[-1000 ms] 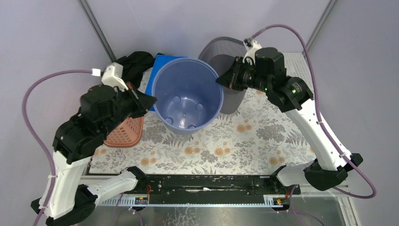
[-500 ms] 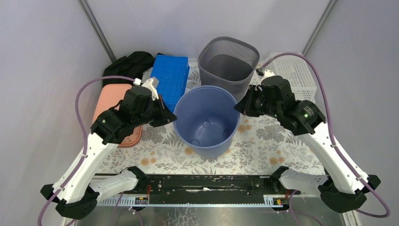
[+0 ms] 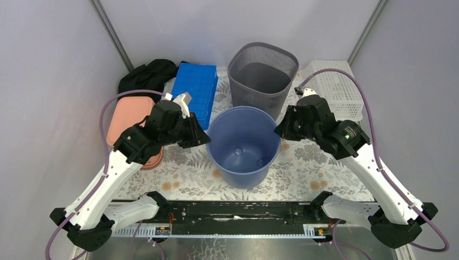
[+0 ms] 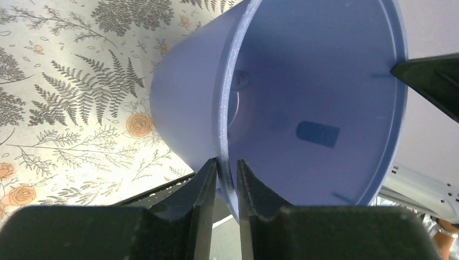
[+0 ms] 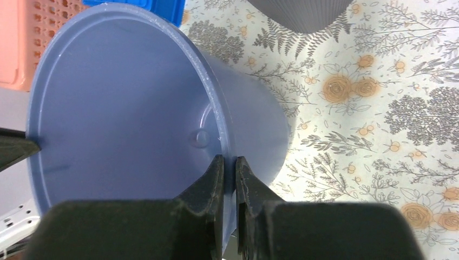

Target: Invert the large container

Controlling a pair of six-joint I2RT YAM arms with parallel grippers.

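Note:
The large container is a blue plastic bucket, mouth up, in the middle of the floral mat. My left gripper is shut on its left rim and my right gripper is shut on its right rim. In the left wrist view the bucket fills the frame and my left gripper pinches the rim wall between its fingers. In the right wrist view the bucket shows its inside, and my right gripper clamps the rim. I cannot tell whether the bucket's base touches the mat.
A grey mesh bin stands just behind the bucket. A blue box, black cloth and a salmon basket lie at back left. A white perforated tray sits at back right. The floral mat covers the table.
Both arms have come down and toward the near edge with the bucket held between them. The bucket has moved from in front of the blue box and mesh bin to the mat's middle.

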